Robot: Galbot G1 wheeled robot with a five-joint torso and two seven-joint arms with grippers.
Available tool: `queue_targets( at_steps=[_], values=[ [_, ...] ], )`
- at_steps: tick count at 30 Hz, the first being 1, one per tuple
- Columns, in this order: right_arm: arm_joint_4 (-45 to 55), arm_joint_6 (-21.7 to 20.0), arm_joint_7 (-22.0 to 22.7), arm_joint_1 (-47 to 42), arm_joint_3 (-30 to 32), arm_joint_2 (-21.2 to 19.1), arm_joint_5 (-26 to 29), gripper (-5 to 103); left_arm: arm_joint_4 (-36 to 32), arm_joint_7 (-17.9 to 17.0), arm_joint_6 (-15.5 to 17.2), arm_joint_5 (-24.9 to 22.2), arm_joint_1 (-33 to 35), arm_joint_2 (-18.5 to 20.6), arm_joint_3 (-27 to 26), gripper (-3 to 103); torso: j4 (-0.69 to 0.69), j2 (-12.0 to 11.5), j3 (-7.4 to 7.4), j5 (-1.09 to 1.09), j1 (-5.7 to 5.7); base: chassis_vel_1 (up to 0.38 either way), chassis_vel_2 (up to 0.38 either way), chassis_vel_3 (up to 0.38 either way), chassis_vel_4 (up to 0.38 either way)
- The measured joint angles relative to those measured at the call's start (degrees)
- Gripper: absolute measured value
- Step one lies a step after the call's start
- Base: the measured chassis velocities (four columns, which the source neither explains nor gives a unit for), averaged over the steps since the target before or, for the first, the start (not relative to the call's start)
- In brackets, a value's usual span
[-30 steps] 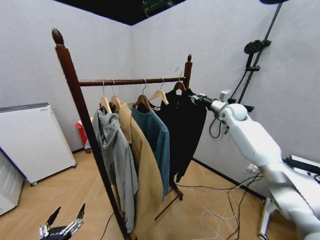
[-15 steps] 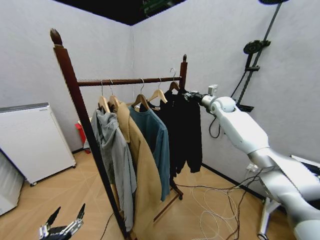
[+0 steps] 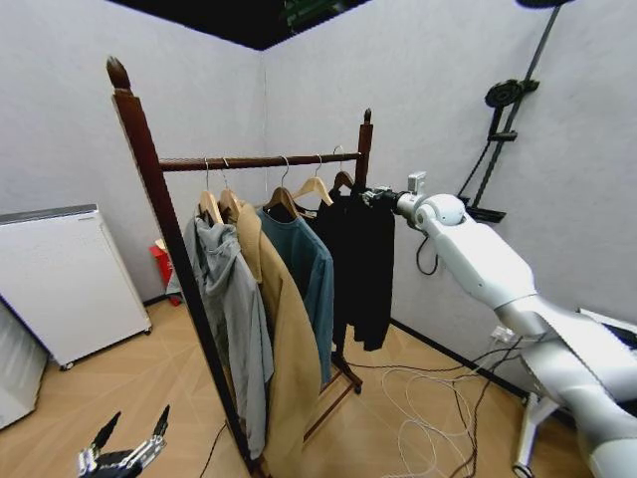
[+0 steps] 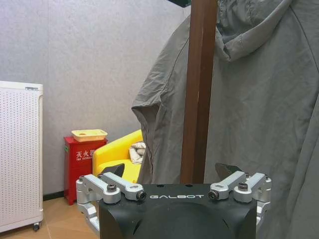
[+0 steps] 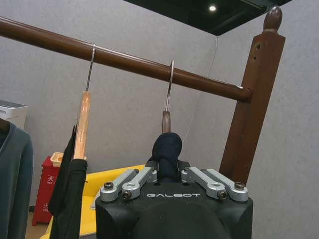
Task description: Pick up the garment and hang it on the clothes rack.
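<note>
L end effector [image 3: 124, 453] idle low by floor, fingers spread. My R end effector [image 3: 373, 195] clamped on garment [image 3: 360, 264] collar; hanger hook over clothes rack [image 3: 261, 160] bar, far end by post.

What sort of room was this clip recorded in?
Probably a mock-up home corner in a test space: grey walls, wood-look floor, a clothes rack loaded with hangers, a black shower fixture on the wall, a white appliance, and loose cables across the floor.
</note>
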Motion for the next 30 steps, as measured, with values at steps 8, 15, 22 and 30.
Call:
queue_targets(
  at_steps=[8,15,22,30],
  values=[
    [2.3,-0.1,1.3,-2.1,0.6,-0.9,-0.3,14,0.0,0.0,0.0,0.0,0.0,0.0,0.0,100,0.0,0.0,0.0,0.0,0.0,0.0,0.0,0.0,0.0],
    [13.6,-1.3,8.5,-7.4,4.4,-4.6,7.8,40,0.0,0.0,0.0,0.0,0.0,0.0,0.0,100,0.02,0.0,0.0,-0.02,0.0,0.0,0.0,0.0,0.0],
    [33.9,-4.1,17.9,-25.0,16.6,-15.9,13.0,67,0.0,0.0,0.0,0.0,0.0,0.0,0.0,100,-0.01,0.0,-0.01,0.02,0.0,0.0,0.0,0.0,0.0],
    [50.9,-5.0,33.7,-46.5,33.6,-26.7,17.8,89,0.0,0.0,0.0,0.0,0.0,0.0,0.0,100,-0.01,0.0,-0.01,0.02,-0.01,0.0,0.0,0.0,0.0]
  ],
)
